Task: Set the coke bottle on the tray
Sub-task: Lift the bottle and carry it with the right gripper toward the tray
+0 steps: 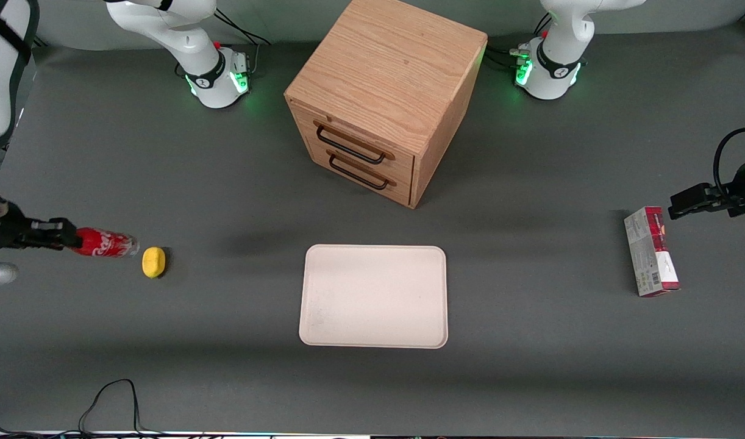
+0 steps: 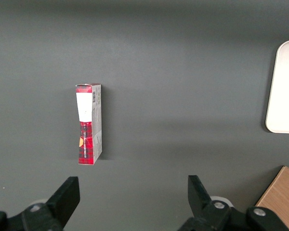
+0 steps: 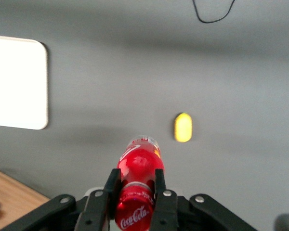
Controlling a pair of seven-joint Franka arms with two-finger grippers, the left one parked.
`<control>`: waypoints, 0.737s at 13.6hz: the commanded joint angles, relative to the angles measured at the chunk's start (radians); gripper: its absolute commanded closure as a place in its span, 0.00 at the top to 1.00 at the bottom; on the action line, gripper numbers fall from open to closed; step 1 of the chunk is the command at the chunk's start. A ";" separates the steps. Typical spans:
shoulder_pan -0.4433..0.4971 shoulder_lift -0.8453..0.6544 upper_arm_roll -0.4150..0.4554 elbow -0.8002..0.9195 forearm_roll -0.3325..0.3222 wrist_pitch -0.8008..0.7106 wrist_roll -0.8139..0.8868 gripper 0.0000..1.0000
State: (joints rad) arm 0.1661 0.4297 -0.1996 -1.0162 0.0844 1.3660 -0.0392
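Observation:
The coke bottle (image 1: 106, 243) is a small red bottle with white script lettering, held upright at the working arm's end of the table. My right gripper (image 1: 67, 236) is shut on its neck just below the red cap. In the right wrist view the black fingers (image 3: 111, 185) clamp the coke bottle (image 3: 139, 163) on both sides, its clear base pointing away from the wrist. The cream-white tray (image 1: 314, 329) lies flat in front of the wooden cabinet, nearer to the front camera, well apart from the bottle. It also shows in the right wrist view (image 3: 19, 96).
A yellow oval object (image 1: 153, 262) lies on the table beside the bottle's base, also in the right wrist view (image 3: 183, 127). A wooden drawer cabinet (image 1: 384, 97) stands mid-table. A red-and-grey carton (image 1: 651, 251) lies toward the parked arm's end. A black cable (image 1: 113, 396) loops near the front edge.

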 commanded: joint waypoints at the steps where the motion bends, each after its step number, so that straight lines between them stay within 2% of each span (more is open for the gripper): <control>1: -0.010 0.014 0.206 0.070 -0.127 -0.032 0.229 0.00; 3: -0.010 0.021 0.377 0.070 -0.237 0.039 0.410 0.00; 5: -0.010 0.053 0.504 0.068 -0.351 0.099 0.514 0.00; 6: -0.010 0.070 0.555 0.068 -0.388 0.129 0.548 0.00; 10: -0.007 0.156 0.626 0.053 -0.396 0.238 0.628 0.00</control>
State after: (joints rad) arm 0.1702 0.5341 0.3839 -0.9835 -0.2811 1.5626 0.5417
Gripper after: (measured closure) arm 0.683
